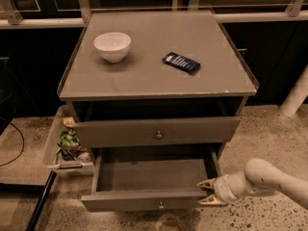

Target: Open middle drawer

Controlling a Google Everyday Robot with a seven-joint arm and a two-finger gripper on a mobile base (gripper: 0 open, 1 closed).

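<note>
The bench (pixel 192 85) stands beyond your jaws. The middle drawer (pixel 154 174) sits pulled well out, just left of them, its front's right end between them. Your gripper (pixel 210 192) has its jaws partly closed, clamping the drawer front. Back off crooked and a jaw could snag, shoving the drawer back in.
</note>
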